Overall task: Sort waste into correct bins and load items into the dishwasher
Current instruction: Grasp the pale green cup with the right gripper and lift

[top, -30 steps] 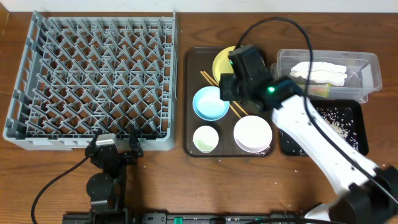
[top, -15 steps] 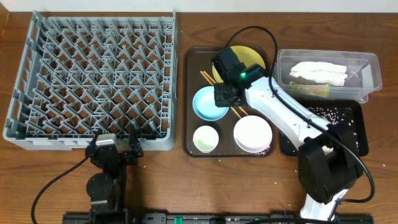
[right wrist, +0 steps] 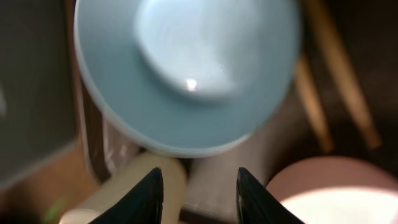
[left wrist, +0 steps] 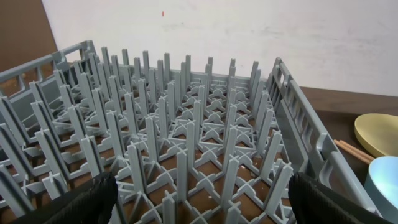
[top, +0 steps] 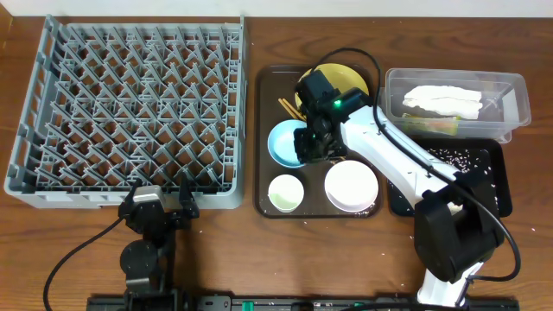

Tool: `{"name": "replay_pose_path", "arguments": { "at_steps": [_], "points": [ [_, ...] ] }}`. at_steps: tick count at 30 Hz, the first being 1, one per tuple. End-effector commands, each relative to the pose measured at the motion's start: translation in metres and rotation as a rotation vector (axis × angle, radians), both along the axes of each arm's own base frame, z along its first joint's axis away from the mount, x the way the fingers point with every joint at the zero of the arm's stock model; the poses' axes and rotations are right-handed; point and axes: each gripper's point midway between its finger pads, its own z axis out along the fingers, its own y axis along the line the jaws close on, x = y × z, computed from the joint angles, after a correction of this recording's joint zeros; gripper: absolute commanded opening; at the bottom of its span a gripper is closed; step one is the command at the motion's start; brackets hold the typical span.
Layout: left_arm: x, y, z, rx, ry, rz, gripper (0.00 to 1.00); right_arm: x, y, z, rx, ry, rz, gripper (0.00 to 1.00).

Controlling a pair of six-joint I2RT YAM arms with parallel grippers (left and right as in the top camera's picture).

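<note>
Grey dish rack (top: 121, 194) at left, left fingers (left wrist: 81, 199) spread wide at its near edge, holding nothing. Light blue bowl (top: 283, 142) sits on the brown serving tray (top: 270, 86) between yellow plate (top: 352, 79) and white cup (top: 286, 192); right fingers (right wrist: 151, 186) partly spread just off its rim, nothing pinched, contact unclear. Versus a second ago they've shifted from over the plate down to the bowl's right edge.

1. A brown wooden table (top: 86, 250) with visible grain filled the overhead view.
2. A plain off-white wall (left wrist: 249, 31) rose behind the table's far edge.
3. A dark brown panel (left wrist: 22, 31) adjoined the wall's left side.
4. The light was soft and even.
</note>
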Motion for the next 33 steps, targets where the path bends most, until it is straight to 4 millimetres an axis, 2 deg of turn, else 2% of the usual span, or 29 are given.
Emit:
{"name": "replay_pose_path", "arguments": {
  "at_steps": [1, 4, 7, 10, 14, 17, 25, 33],
  "points": [
    [-0.001, 0.003, -0.017, 0.003, 0.055, 0.016, 0.89, -0.015, 0.015, 0.014, 0.085, 0.045, 0.087, 0.36],
    [-0.001, 0.003, -0.017, 0.003, 0.055, 0.016, 0.89, -0.025, 0.01, 0.013, 0.071, 0.082, 0.11, 0.37],
    [-0.001, 0.003, -0.017, 0.003, 0.055, 0.016, 0.89, -0.031, 0.017, 0.018, 0.12, 0.096, 0.163, 0.38],
    [-0.001, 0.003, -0.017, 0.003, 0.055, 0.016, 0.89, -0.031, 0.019, 0.024, 0.139, 0.081, 0.172, 0.4],
    [-0.001, 0.003, -0.017, 0.003, 0.055, 0.016, 0.89, -0.028, 0.019, 0.037, 0.157, 0.018, 0.231, 0.47],
    [-0.001, 0.003, -0.017, 0.003, 0.055, 0.016, 0.89, -0.034, 0.018, 0.039, 0.149, 0.01, 0.292, 0.49],
    [-0.001, 0.003, -0.017, 0.003, 0.055, 0.016, 0.89, -0.054, 0.006, 0.018, -0.051, 0.025, 0.308, 0.43],
    [-0.001, 0.003, -0.017, 0.003, 0.055, 0.016, 0.89, -0.056, -0.006, -0.009, -0.204, -0.006, 0.131, 0.32]
  ]
}}
